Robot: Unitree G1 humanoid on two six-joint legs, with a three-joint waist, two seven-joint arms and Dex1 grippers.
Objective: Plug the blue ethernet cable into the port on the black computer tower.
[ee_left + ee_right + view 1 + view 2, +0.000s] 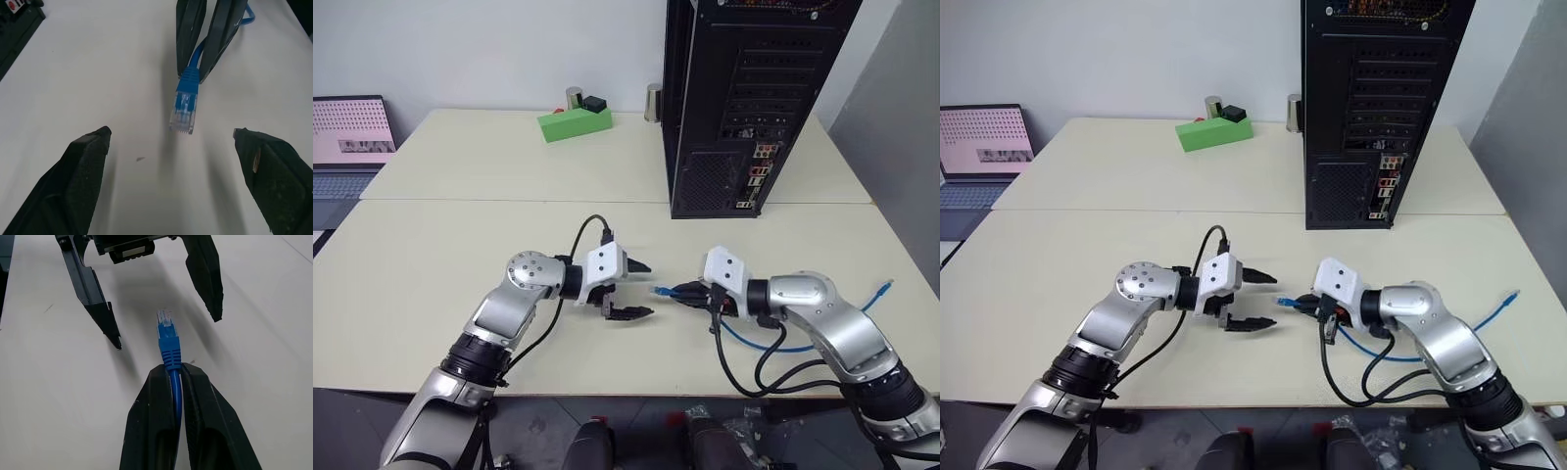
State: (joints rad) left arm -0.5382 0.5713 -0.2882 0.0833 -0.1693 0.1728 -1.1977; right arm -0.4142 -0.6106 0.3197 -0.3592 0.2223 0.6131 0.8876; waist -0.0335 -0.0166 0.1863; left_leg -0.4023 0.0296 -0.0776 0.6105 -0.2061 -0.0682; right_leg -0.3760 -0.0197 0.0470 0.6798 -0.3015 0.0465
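1. Left gripper (640,290) hovers over the table (460,255), fingers spread wide, facing the plug (183,108).
2. Right gripper (678,291) pinches the cable (170,351) behind its plug; the rest trails right.
3. Tower (744,88) stands behind, well apart.

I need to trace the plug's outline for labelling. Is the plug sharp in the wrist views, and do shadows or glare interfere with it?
Left wrist view: the plug of the blue ethernet cable is sharp, with soft shadows streaking the table around it. Right wrist view: also sharp, a broad soft shadow beside it; no glare in either.
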